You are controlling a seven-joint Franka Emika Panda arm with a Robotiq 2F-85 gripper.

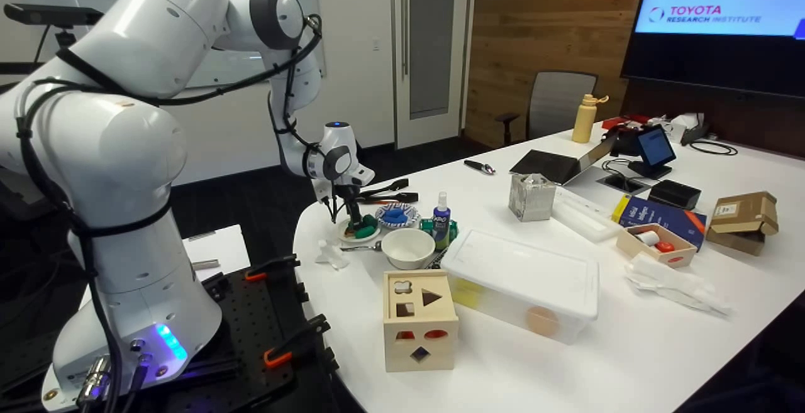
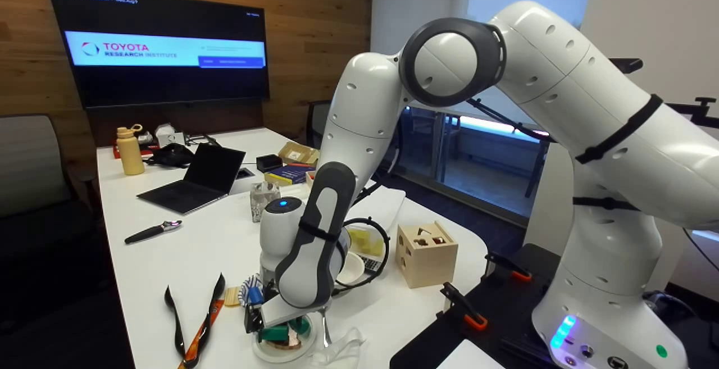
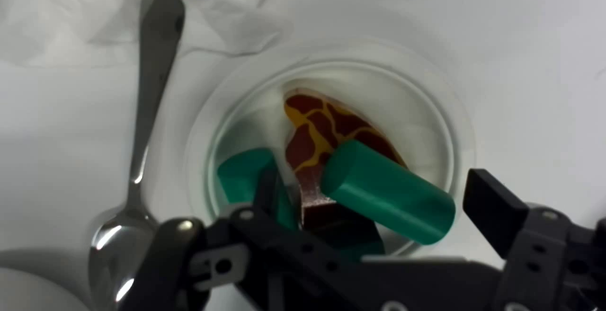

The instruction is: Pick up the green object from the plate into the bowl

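In the wrist view, taking the plate (image 3: 416, 117) as the dial, the bowl (image 3: 33, 297) lay farthest left, a pale curve cut off by the frame beyond 8 o'clock. Beside it was a metal spoon (image 3: 143, 140), out past 9, its handle aimed at 12 and overlapping a crumpled whitish sheet (image 3: 232, 22) towards 11. On the round white plate, a half-hidden green piece (image 3: 244, 171) sat near 9 o'clock, behind one finger of the gripper (image 3: 375, 192). A red-brown, yellow-veined piece (image 3: 326, 126) spread from the middle up to between 11 and 12. Right of that, overlapping its lower part, lay the green object (image 3: 388, 195): a smooth, stubby cylinder of even teal-green, a faint sheen along its side, angled from 10 to 4, its outer end over the rim at 4 o'clock. The gripper's fingers were spread wide, one to each side of this cylinder, with a visible gap between it and either of them. In an exterior view, left to right, a blue-patterned dish (image 1: 410, 210) with a blue item (image 1: 395, 216) stood at the plate's 2 o'clock, the cream-white bowl at 4, and a wooden block box (image 1: 420, 321) at 5.
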